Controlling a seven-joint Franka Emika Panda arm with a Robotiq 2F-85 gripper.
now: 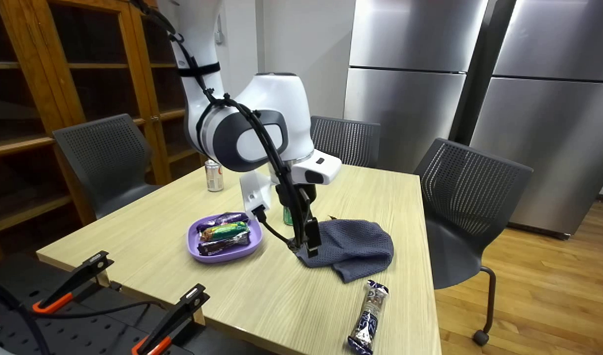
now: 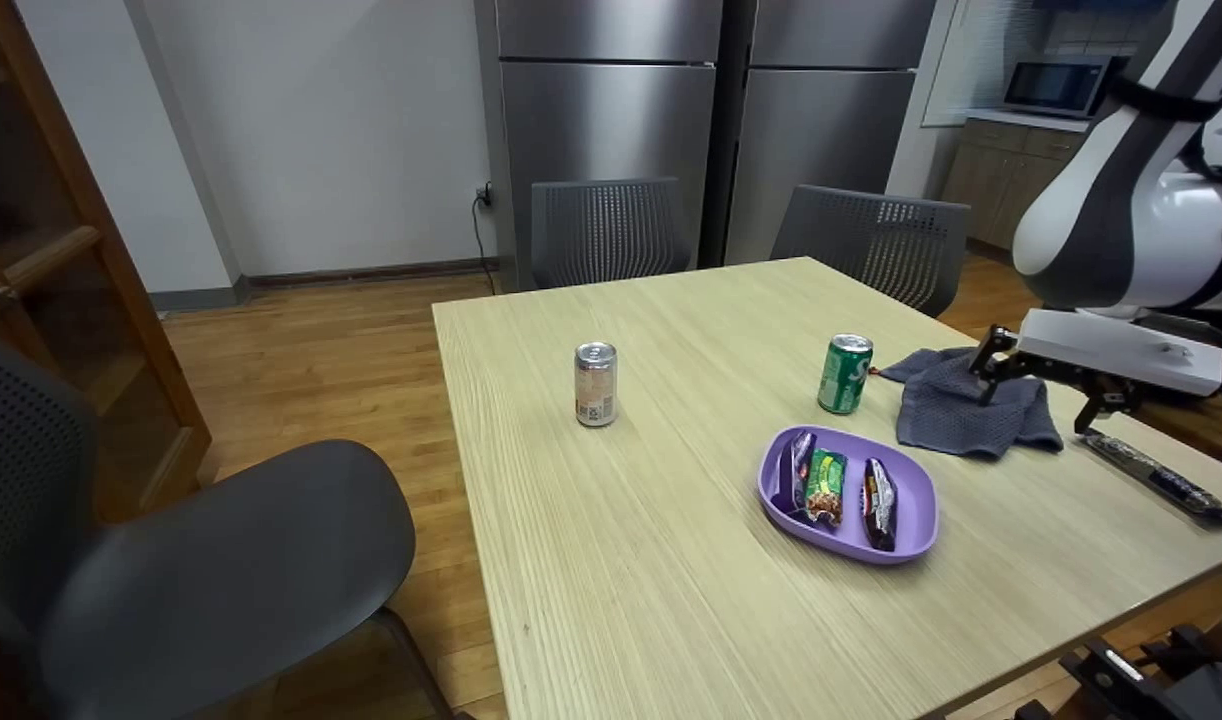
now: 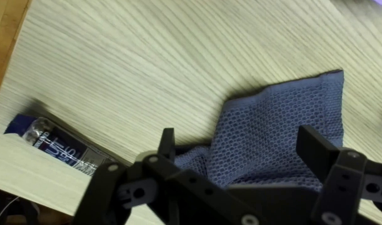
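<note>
- The claw (image 3: 238, 140) was spread wide above the grey-blue cloth (image 1: 356, 246); whether the cloth was touched could not be told.
- The cloth was crumpled on the table (image 2: 651, 560) and partly covered by the claw in all three views.
- A snack bar (image 1: 369, 315) was seen lying near the cloth; in the wrist view one of its ends was hidden behind the claw, and only part of its lettering could be made out.
- Three wrapped snacks (image 2: 826, 487) were held in a purple tray (image 2: 916, 500), of which a mere sliver was caught at the corner of the wrist view.
- A green can (image 1: 287, 217) was mostly blocked by the claw in an exterior view, and just its edge was shown in the wrist view.
- A pale can (image 2: 596, 385) was seen upright, well apart from the cloth, its print too small to be read.
- The arm (image 1: 282, 98) was cut off in both exterior views, as were the fridges (image 2: 611, 150).
</note>
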